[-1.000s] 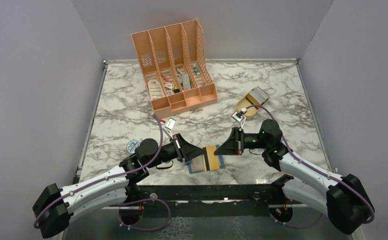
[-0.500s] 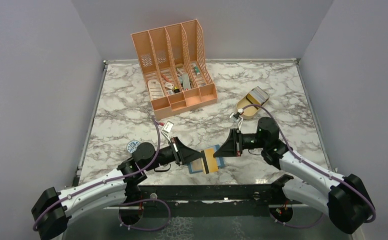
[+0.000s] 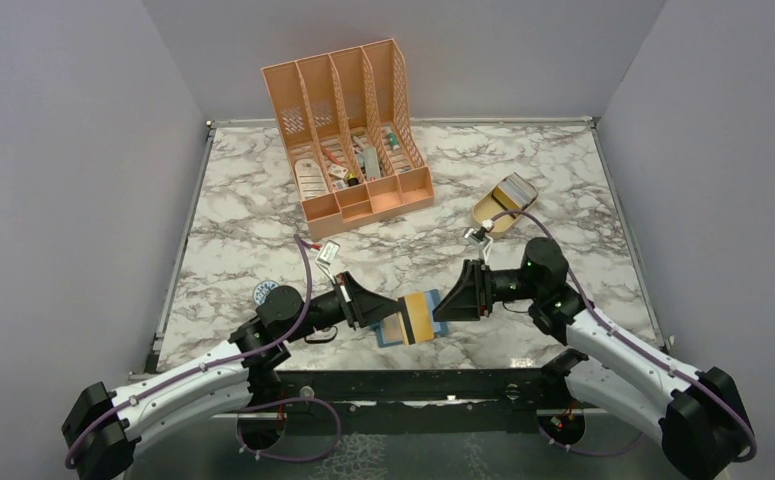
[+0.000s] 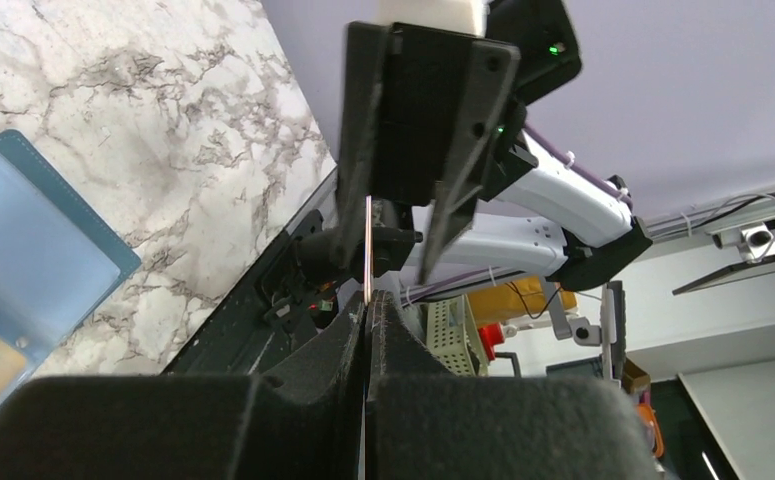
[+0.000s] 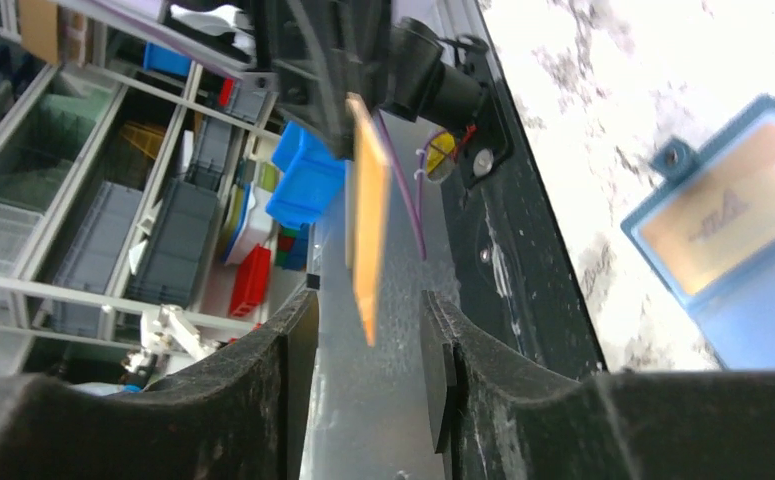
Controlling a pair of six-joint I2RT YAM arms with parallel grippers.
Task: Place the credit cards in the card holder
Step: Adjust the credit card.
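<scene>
**One card in, one in the air over the holder**

Top view: left gripper point(image 3: 397, 312) is clamped on a tan card point(image 3: 422, 316) at 6 o'clock of the table point(image 3: 263, 220), just above the open card holder point(image 3: 390, 332). The right gripper point(image 3: 441, 306) faces it with jaws spread, not gripping. The card's long axis runs about 12-to-6. Left wrist: the card is edge-on, pointing at the right gripper. Right wrist: a gold card point(image 5: 725, 215) sits in the holder's pocket. To do: slot the held card. Can't tell if more wait.
</scene>
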